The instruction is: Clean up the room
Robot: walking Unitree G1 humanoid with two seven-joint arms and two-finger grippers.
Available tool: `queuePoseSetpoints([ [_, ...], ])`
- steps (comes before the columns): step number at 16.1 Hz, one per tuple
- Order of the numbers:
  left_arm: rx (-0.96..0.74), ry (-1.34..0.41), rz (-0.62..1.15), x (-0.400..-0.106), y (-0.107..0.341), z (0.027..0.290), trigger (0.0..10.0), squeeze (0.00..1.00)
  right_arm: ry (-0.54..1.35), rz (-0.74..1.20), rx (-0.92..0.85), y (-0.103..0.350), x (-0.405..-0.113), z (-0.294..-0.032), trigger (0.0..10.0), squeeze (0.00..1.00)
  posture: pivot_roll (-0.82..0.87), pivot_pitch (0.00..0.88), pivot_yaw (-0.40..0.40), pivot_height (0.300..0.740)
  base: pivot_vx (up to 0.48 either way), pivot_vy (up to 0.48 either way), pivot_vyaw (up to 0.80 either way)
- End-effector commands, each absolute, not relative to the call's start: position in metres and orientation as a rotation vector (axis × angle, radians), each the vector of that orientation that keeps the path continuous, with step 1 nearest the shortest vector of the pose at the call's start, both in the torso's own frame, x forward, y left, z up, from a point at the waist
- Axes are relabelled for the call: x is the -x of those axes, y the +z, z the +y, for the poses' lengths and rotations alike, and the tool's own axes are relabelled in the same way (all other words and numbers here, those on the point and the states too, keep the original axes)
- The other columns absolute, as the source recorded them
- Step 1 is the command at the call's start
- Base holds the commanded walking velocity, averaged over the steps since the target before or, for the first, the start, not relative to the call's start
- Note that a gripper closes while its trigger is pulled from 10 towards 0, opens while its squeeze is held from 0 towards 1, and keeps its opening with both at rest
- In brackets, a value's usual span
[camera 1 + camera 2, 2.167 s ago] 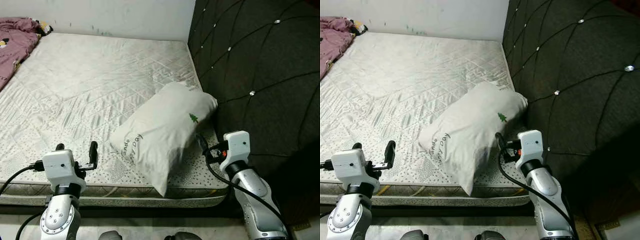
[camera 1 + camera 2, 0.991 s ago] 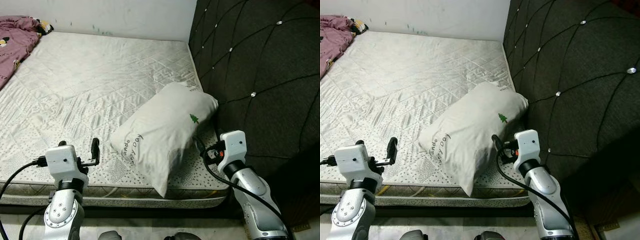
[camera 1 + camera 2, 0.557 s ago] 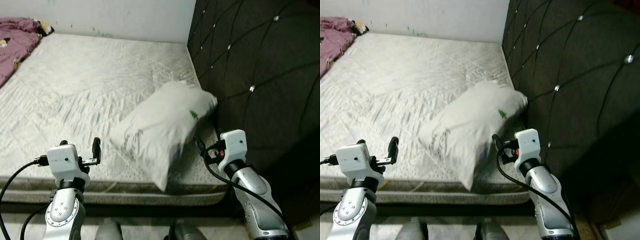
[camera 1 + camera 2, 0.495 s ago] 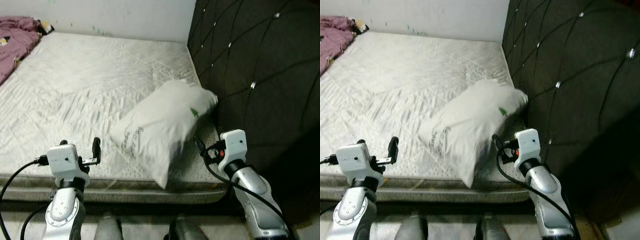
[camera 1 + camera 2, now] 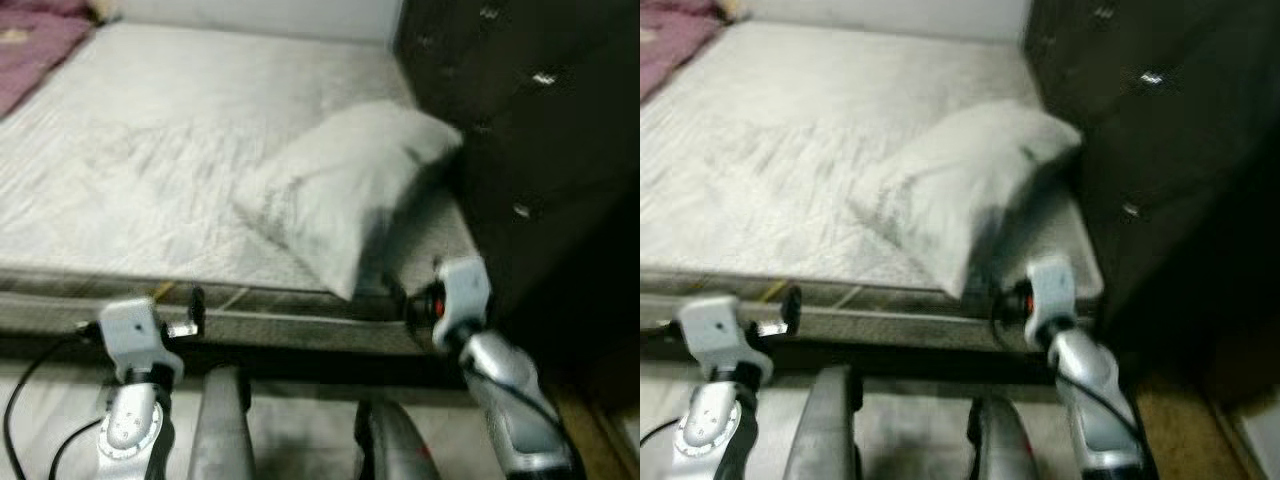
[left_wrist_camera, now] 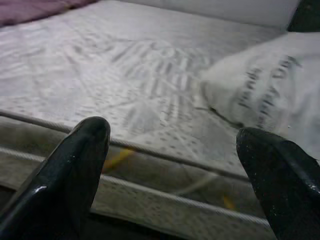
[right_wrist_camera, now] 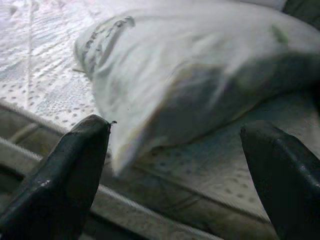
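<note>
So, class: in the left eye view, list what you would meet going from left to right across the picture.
Purple blanket at the far corner → left hand → white pillow on the mattress → right hand → dark tufted headboard.
</note>
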State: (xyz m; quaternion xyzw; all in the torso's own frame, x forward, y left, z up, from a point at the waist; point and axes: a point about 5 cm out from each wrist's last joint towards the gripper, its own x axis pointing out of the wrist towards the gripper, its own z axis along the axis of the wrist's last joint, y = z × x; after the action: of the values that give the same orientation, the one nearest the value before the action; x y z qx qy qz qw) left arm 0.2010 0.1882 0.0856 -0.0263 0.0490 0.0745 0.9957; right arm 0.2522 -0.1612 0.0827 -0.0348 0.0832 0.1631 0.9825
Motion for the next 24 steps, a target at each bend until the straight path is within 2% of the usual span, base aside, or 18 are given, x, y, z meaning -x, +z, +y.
queuePoseSetpoints([
  [1, 0.049, 0.134, 0.028, -0.2081, 0.1006, 0.1864, 10.0, 0.0, 0.331, 0.126, 0.077, 0.0935, -0.2578, -0.1615, 10.0, 0.0, 0.01, 0.0, -0.081, 0.6, 0.0, 0.0, 0.0],
  [6, 0.063, 0.12, 0.02, -0.2074, 0.1007, 0.1846, 10.0, 0.0, 0.349, 0.133, 0.077, 0.0922, -0.2579, -0.1608, 10.0, 0.0, 0.01, 0.0, -0.085, 0.6, 0.236, 0.0, 0.0],
  [16, 0.064, 0.1, 0.013, -0.2116, 0.1013, 0.1826, 10.0, 0.0, 0.365, 0.135, 0.081, 0.0918, -0.2609, -0.1591, 10.0, 0.0, 0.01, 0.0, -0.087, 0.6, 0.377, 0.0, 0.0],
  [20, 0.065, 0.119, 0.041, -0.2132, 0.0979, 0.1838, 10.0, 0.0, 0.363, 0.138, 0.079, 0.0909, -0.262, -0.1593, 10.0, 0.0, 0.01, 0.0, -0.086, 0.6, 0.0, 0.0, 0.0],
  [21, 0.064, 0.117, 0.043, -0.2138, 0.0977, 0.1836, 10.0, 0.0, 0.383, 0.132, 0.12, 0.091, -0.2611, -0.157, 10.0, 0.0, 0.01, 0.0, -0.085, 0.6, 0.0, 0.0, 0.79],
  [24, 0.062, 0.117, 0.045, -0.2139, 0.0976, 0.1837, 10.0, 0.0, 0.372, 0.135, 0.098, 0.0904, -0.2612, -0.1579, 10.0, 0.0, 0.01, 0.0, -0.083, 0.6, 0.0, 0.0, 0.78],
])
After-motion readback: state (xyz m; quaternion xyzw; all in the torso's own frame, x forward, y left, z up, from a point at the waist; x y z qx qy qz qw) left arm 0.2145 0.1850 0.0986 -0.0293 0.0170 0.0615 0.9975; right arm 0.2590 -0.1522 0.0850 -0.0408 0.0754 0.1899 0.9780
